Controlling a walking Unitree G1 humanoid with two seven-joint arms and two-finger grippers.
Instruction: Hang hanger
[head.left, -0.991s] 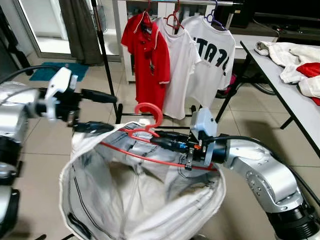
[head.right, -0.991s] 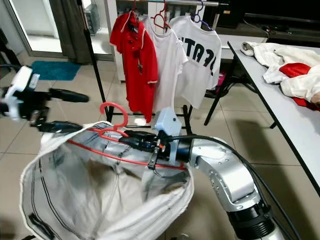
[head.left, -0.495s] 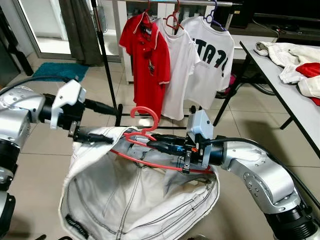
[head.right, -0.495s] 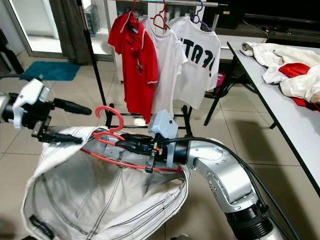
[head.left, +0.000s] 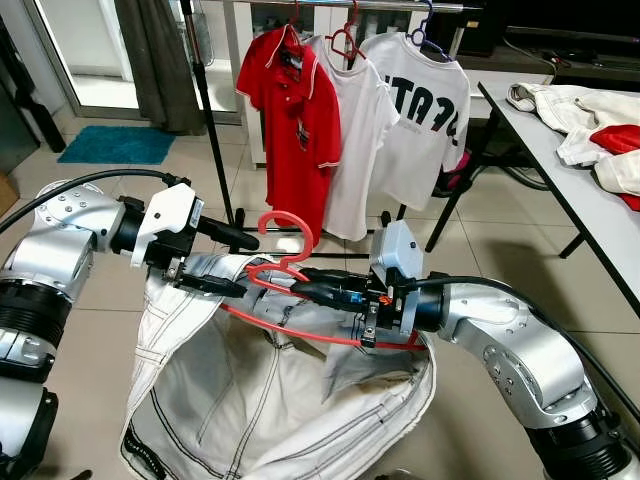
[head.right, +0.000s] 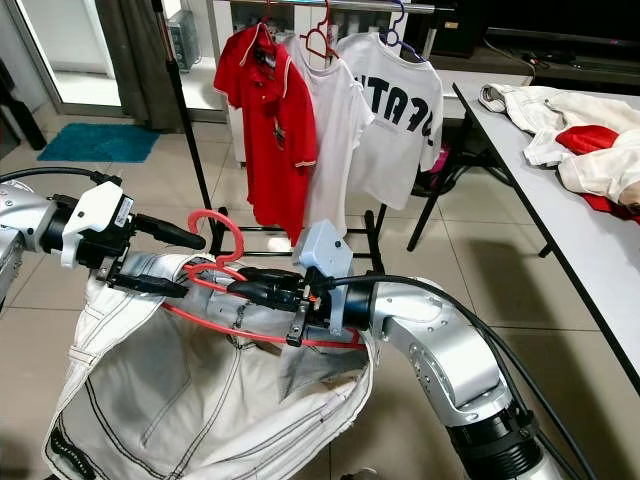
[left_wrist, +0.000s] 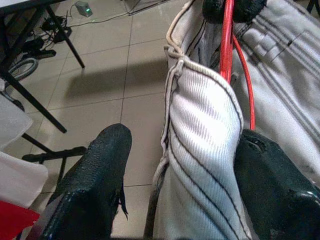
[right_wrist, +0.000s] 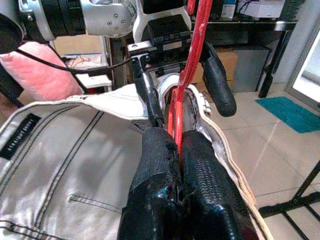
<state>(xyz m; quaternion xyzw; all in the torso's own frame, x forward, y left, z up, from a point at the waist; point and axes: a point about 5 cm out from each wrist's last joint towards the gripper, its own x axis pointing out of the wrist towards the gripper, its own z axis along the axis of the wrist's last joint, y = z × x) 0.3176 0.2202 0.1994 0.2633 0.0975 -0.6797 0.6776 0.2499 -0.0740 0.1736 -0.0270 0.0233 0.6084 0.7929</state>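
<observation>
My right gripper is shut on the neck of a red hanger, just under its hook; the right wrist view shows the hanger clamped between the two fingers. Pale denim trousers hang from the hanger's bar and sag towards the floor. My left gripper is open at the trousers' waistband, left of the hook. In the left wrist view the ribbed waistband lies between the spread fingers, against one of them and apart from the other.
A clothes rack stands ahead with a red polo, a white shirt and a printed white shirt on hangers. A table with heaped clothes runs along the right. Tiled floor lies between.
My left gripper has moved right along the waistband towards the hanger hook. The trousers' wide opening still gapes. The right gripper keeps its hold, shifted slightly left.
</observation>
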